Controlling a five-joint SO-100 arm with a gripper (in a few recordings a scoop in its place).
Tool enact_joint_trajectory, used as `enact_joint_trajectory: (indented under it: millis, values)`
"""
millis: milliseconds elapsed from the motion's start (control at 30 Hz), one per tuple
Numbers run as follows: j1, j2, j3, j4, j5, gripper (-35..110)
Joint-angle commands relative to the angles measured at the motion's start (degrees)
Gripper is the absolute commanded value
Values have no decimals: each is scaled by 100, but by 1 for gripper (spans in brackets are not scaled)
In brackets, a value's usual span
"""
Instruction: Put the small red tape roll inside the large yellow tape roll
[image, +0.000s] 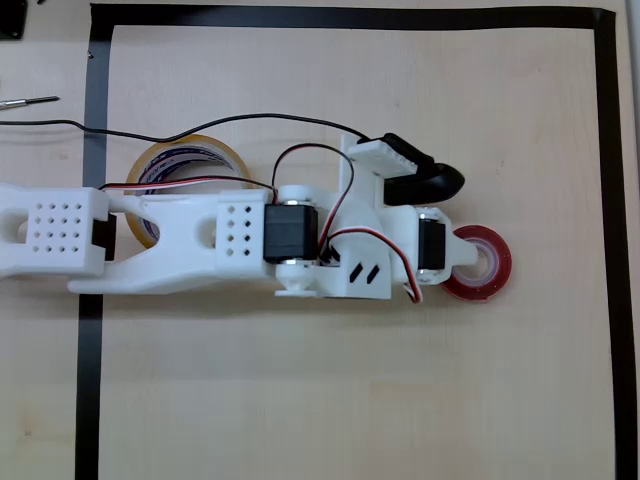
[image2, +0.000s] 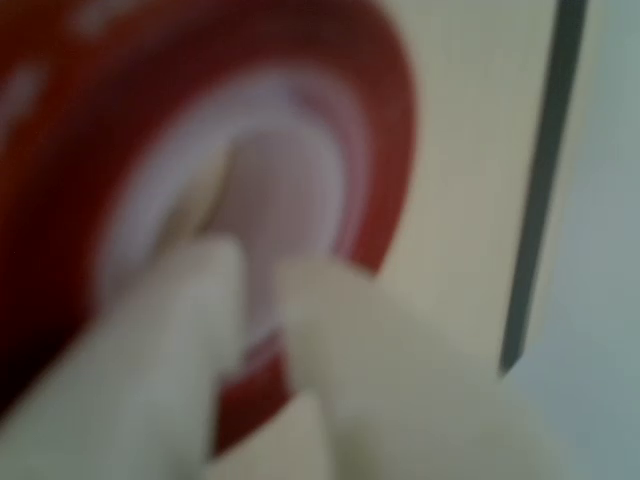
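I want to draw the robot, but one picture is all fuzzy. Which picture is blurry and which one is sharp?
The wrist view is blurry: the small red tape roll sits very close to the camera, and the gripper shows as soft pale shapes. The overhead view is sharp and evenly lit, with a little shine on the large yellow tape roll.

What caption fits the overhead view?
White arm stretched across the table, its tool at the small red tape roll; large yellow tape roll behind the arm.
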Motion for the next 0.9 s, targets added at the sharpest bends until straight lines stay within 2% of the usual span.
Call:
enact_joint_trajectory:
  millis: [0, 667, 867]
  values:
    - [70, 1090, 0, 466, 97, 0]
    - [132, 2030, 176, 3261, 132, 0]
    - [149, 2399, 176, 3823, 132, 0]
